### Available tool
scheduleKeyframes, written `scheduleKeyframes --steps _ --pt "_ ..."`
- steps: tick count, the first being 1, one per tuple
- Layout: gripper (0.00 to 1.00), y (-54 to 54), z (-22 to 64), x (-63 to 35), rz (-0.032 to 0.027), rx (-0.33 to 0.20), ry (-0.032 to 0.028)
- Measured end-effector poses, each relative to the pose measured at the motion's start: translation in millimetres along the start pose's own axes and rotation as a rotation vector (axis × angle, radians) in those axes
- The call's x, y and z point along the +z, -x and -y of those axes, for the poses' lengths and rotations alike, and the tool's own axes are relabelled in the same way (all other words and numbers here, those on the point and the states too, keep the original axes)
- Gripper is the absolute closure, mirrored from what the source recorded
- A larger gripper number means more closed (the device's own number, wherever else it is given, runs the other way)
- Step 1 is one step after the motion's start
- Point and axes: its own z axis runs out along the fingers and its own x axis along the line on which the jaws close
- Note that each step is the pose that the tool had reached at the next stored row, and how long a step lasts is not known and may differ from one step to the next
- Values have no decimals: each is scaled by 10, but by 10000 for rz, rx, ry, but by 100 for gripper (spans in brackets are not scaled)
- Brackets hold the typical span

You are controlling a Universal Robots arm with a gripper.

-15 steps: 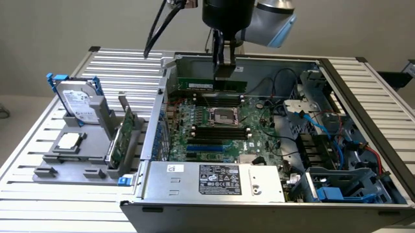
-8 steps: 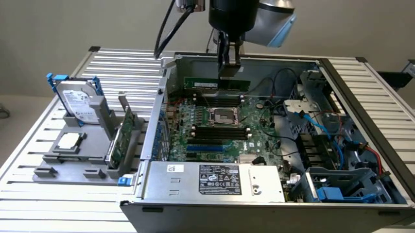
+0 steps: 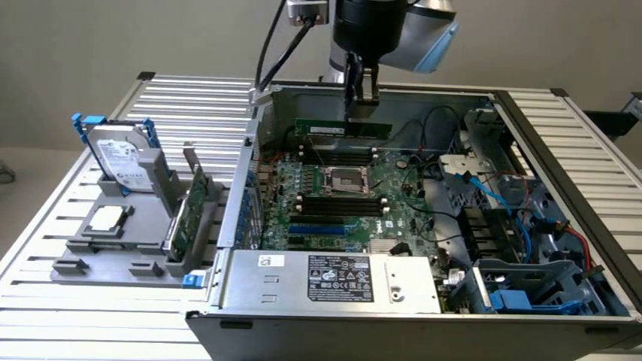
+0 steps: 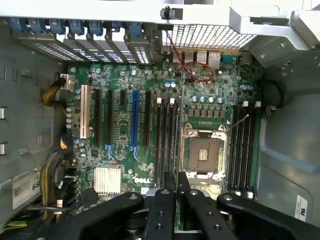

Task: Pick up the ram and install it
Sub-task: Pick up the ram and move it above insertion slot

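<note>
the ram (image 3: 346, 129) is clamped by its upper edge in the closed jaws of the gripper (image 3: 361, 114). it hangs level inside the open case (image 3: 233, 226), close to the case's far wall and over the far edge of the motherboard (image 3: 407, 199). it appears to be clear of the memory slots (image 3: 341, 156) and not yet seated.

if the stick is brought down out of line with a slot, its contacts could be jammed on the slot's rim and the board flexed. a slip in so narrow a grip could tilt it, so that only one end is seated. the bare processor socket (image 3: 348, 179), just beside the slots, could be struck if the stick is dropped.

open room is found above the board. it is tighter toward the far wall, and loose cables (image 3: 479, 197) lie close by, along that wall and across the board.
</note>
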Motion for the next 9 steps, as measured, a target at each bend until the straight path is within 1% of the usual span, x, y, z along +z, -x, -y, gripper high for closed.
scheduleKeyframes --steps 4,9 --pt "86 81 58 66 1 0 0" --pt "86 142 90 153 0 -1 0"
